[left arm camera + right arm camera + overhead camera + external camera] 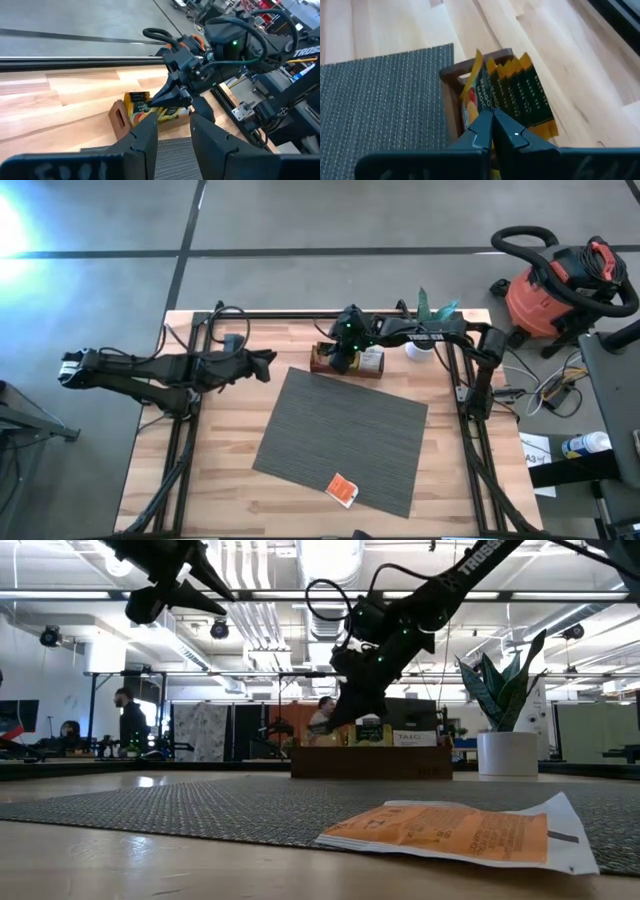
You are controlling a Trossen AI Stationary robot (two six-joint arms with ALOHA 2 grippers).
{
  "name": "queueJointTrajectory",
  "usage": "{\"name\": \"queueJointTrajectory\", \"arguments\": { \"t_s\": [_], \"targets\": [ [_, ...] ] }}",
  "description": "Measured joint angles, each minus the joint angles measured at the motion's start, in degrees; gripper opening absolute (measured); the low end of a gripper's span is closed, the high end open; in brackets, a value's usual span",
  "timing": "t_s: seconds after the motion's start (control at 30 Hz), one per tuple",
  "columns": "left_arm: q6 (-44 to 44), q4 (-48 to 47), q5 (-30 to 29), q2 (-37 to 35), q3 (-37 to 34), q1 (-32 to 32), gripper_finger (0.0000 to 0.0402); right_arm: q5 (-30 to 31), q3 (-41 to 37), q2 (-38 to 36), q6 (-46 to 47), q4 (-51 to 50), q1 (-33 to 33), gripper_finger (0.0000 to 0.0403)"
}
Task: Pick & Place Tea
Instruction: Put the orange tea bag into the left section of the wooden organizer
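**One sachet out, the rest under the right end effector**

One orange tea sachet (455, 833) lies flat on the near edge of the grey ribbed mat (340, 435), well apart from both arms and touched by neither. Farther back, just past the mat's far edge, stands the dark wooden tray (451, 76), packed with upright yellow tea sachets (520, 97) set on edge, their dark printed faces one behind the other along the tray.

The right end effector (492, 125) hangs directly over that row, its fingers clenched together with the tips at the top edges of the packets. Whether a sachet is pinched between them cannot be told. The packets lie straight below it, so the coming move probably turns on a straight descent or lift along the tray's open top.

The left end effector (173, 131) hovers raised off to the side of the tray, fingers parted and empty, aimed toward it. The right arm is much the nearer. A potted plant (505, 705) stands beyond on the desk (230, 470).
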Motion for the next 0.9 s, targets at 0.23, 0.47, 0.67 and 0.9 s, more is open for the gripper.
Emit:
{"name": "queueJointTrajectory", "arguments": {
  "t_s": [0.23,0.47,0.67,0.9],
  "targets": [
    [1.6,-0.1,0.0,0.1,0.0,0.0,0.011,0.0,0.1,-0.1,-0.8,-0.1,0.0,0.0009],
    [1.7,0.0,0.0,0.3,-0.1,0.4,0.011,-0.1,0.0,-0.2,-3.6,-5.1,0.2,0.0009],
    [1.0,0.1,0.0,0.3,-0.1,0.9,0.011,-1.8,0.0,-0.2,-4.9,-5.9,0.2,0.0011],
    [-2.5,0.1,-0.5,1.4,-0.1,1.6,0.011,-1.6,0.0,-0.2,-4.8,-5.9,1.8,0.0063]
  ]
}}
